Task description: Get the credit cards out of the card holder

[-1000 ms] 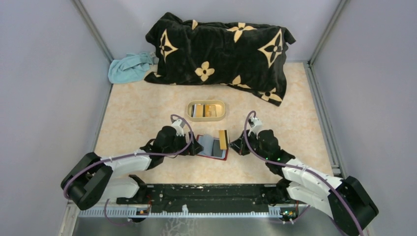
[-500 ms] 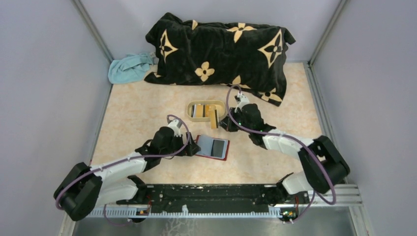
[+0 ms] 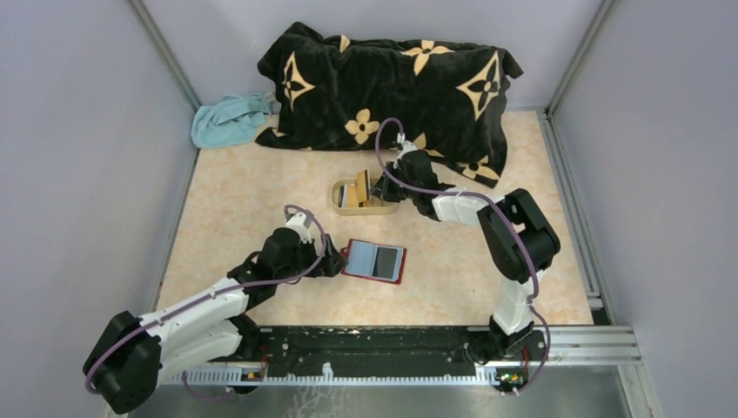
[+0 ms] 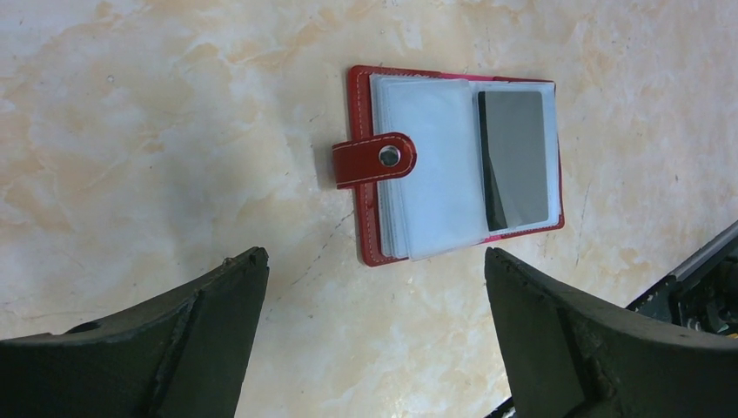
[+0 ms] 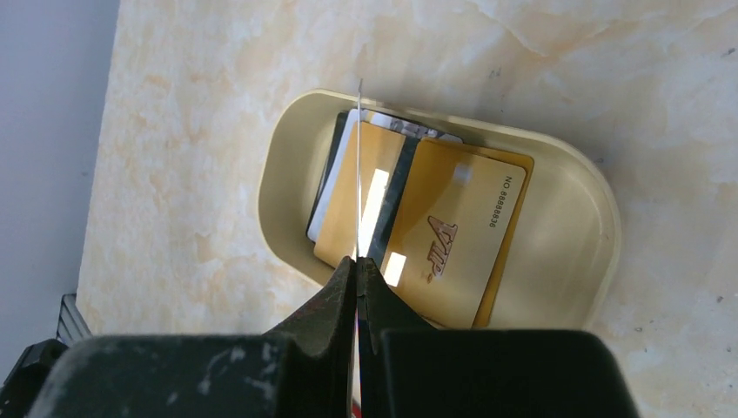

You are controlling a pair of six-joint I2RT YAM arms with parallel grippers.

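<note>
A blue cloth [image 3: 228, 119] is lying in the far left corner, beside a black blanket [image 3: 392, 87] spread along the back. The left gripper [image 3: 338, 260] is hovering just left of the holder [image 3: 376, 261], its jaws standing wide apart and gripping nothing. The holder is lying open and flat on the table [image 3: 244, 200], with its red tab [image 4: 374, 159] resting over the clear sleeves and a dark card [image 4: 515, 157] showing in one sleeve. Behind it, the tray [image 3: 336, 196] is holding several cards [image 5: 452, 235], gold ones on top. The right gripper [image 3: 372, 185] is hanging over the tray, pinching one held card [image 5: 359, 157] upright and edge-on above the pile.
</note>
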